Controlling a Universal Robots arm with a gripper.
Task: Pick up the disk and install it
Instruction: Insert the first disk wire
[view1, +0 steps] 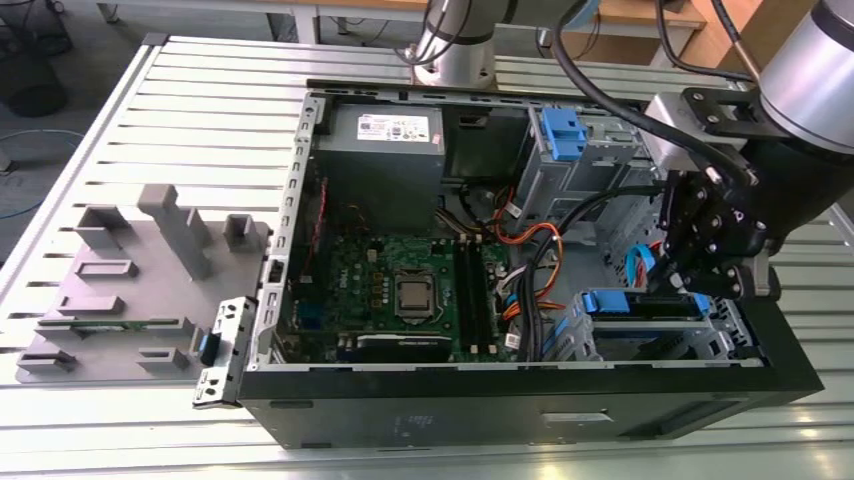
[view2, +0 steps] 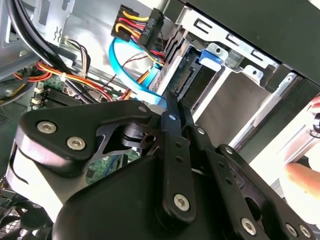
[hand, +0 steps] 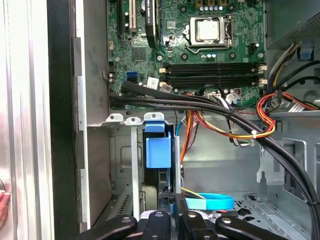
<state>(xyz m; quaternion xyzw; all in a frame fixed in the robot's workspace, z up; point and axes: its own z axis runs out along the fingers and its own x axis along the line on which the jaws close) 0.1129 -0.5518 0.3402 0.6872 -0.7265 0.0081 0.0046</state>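
Jaws (view1: 703, 285) sit low at the right of the exterior view, down at the drive cage (view1: 667, 335) in the lower right corner of the open computer case (view1: 534, 395). In the second wrist view the two black fingers (view2: 172, 130) are pressed together with no gap, nothing gripped between them. The disk (hand: 159, 152) is seated edge-on in the cage slot, its blue carrier tab showing at centre of the first wrist view, just ahead of the fingertips. In the exterior view the blue carrier (view1: 625, 303) shows just left of the jaws. A light blue data cable (view2: 131, 75) curls beside the slot, upper centre of the second wrist view. The motherboard (view1: 400, 290) lies mid-frame in the exterior view, the grey power supply (view1: 384, 150) above it, all on a slatted metal surface (view1: 160, 120).
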